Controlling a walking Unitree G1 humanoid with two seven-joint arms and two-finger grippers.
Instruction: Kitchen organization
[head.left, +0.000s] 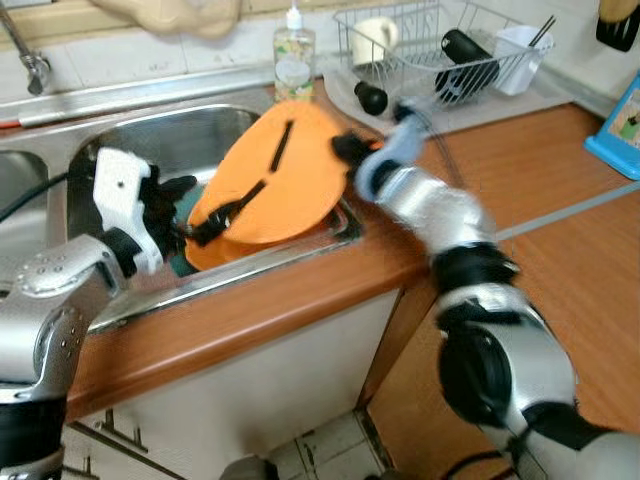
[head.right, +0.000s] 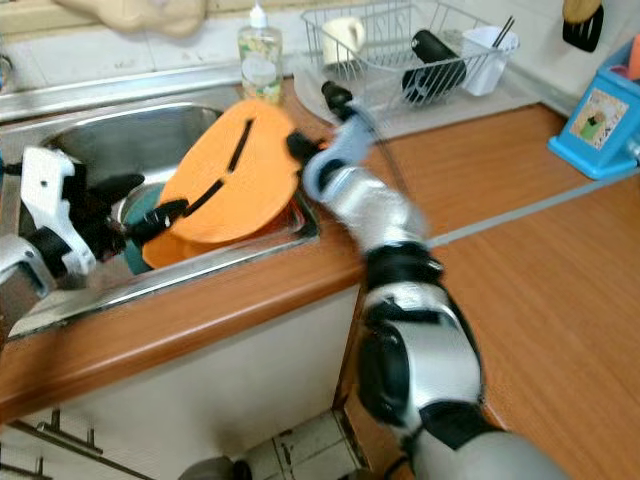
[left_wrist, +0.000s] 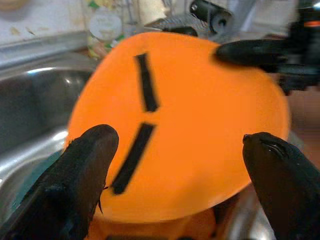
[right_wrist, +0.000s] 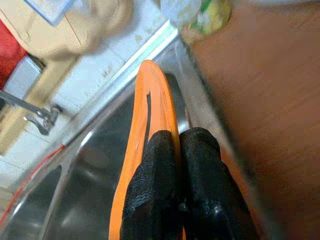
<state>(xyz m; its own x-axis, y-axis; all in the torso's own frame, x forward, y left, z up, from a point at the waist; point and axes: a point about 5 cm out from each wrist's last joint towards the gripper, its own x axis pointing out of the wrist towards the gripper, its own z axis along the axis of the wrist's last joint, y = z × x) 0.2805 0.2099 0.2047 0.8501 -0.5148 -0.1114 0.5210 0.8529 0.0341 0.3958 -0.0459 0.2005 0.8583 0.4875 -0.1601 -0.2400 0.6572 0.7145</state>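
I'm looking down at a kitchen corner: a reddish-brown wooden countertop (head.left: 560, 230) wraps around a stainless steel sink basin (head.left: 170, 140), with a white wire dish rack (head.left: 440, 45) and a clear bottle of dish soap (head.left: 294, 50) standing behind it.

Held tilted above the basin is a round orange plastic plate (head.left: 285, 180) marked with two short black strips, its upper edge leaning toward the sink's corner beside the counter, with more orange ware under it.

My right gripper (head.left: 350, 150) is at that upper edge. In the right wrist view its two fingers (right_wrist: 150, 195) are pressed together over the rim, so I read it as pinching the plate edge-on.

My left gripper (left_wrist: 175, 170) faces the plate's lower side with its fingers spread wide apart, not touching it.

I judge the plate light and stiff, but smooth and perhaps wet, so a rim pinch could let it swivel or slip. A second hold on the opposite rim, or a deeper bite, would steady it.
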